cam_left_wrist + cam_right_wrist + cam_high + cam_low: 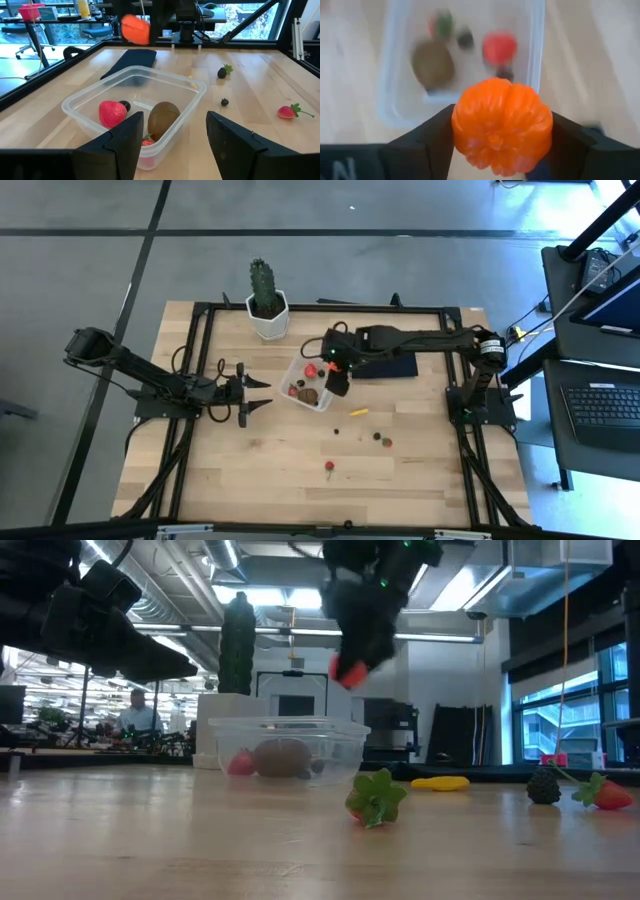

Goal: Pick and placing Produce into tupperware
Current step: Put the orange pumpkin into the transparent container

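Orange toy pumpkin between right gripper's (502, 135) jaws

Two dark arms, matte black, built of slim tubular links with bulkier joint housings. Left arm (140, 372) ending in a black claw (248, 394) with two flat, pointed fingers. Right arm (420, 340) with a round silvery ring at its shoulder joint, small green lights glowing on the wrist housing. Right claw (502, 135) with broad, flat black fingers (427, 137), smooth-faced, angular. Thin black cables looped near both bases.
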### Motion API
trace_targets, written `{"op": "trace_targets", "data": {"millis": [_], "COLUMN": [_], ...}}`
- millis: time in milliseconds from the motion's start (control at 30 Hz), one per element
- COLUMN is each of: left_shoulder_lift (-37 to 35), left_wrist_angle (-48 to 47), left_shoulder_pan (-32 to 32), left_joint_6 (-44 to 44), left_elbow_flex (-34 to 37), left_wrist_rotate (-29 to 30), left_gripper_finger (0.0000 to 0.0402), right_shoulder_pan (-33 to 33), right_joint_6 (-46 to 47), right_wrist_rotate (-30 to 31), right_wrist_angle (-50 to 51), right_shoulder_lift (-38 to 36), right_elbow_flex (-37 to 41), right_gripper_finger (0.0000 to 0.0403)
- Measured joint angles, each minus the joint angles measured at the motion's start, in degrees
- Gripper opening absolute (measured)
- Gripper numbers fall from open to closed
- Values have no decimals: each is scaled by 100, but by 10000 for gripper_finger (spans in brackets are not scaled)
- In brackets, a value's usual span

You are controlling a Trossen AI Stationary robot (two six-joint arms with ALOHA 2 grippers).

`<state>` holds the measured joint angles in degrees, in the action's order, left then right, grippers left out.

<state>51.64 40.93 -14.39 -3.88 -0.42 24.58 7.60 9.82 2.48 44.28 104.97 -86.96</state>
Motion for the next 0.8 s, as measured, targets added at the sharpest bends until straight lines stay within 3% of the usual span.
{"op": "trace_targets", "data": {"millis": [267, 800], "left_shoulder_lift": [0, 0], "left_wrist_angle": [0, -72], "left_shoulder_pan": [0, 0], "left_joint_6": [0, 0], "left_elbow_flex": [0, 0], "left_wrist_rotate": [0, 0], "left_gripper_finger": [208, 208], "right_shoulder_pan": [0, -2], "right_joint_6": [-205, -569], "right_wrist_rotate": [-15, -109], "right_wrist_angle": [-754, -1426], "right_shoulder_lift": [88, 1171], "right_elbow_flex": [19, 33], "right_gripper_finger": [247, 249]}}
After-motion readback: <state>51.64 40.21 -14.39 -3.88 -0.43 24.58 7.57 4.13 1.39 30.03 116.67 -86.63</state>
